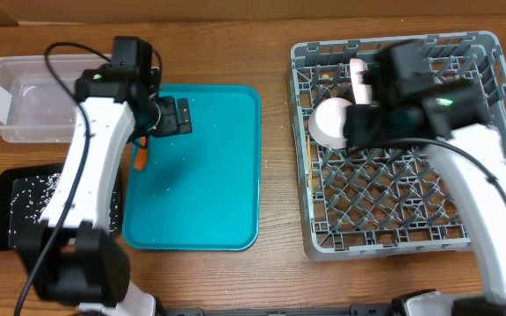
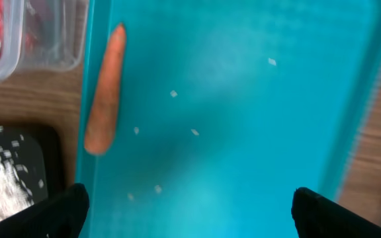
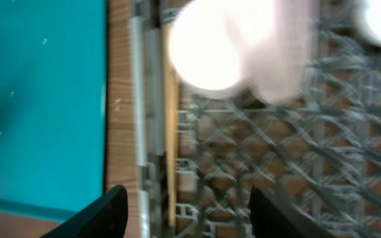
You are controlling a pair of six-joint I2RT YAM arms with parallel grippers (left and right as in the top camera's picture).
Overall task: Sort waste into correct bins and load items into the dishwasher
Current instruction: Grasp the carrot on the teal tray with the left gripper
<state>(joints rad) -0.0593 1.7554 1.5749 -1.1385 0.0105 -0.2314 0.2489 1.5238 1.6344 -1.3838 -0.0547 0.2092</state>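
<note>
Looks mostly done: dishes (image 1: 330,121) in rack (image 1: 385,244), right of teal tray (image 1: 209,193); rice (image 1: 33,189) on black tray (image 1: 7,219) and red wrapper (image 2: 2,13) in tub (image 1: 33,60), both left of it. Remaining: carrot (image 2: 104,92) on teal tray's left edge, stray grains (image 2: 174,94). Both wide, empty: left end effector (image 2: 190,208), right end effector (image 3: 190,211).

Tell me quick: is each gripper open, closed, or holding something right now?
Left gripper: open, empty, above the flat teal plastic tray.
Right gripper: open, empty, over the grey latticed plastic dish rack.

Wood table (image 1: 275,175), teal tray (image 1: 209,175), rack (image 1: 385,202), tub (image 1: 33,96), black tray (image 1: 7,219) (white-flecked, seemingly)
</note>
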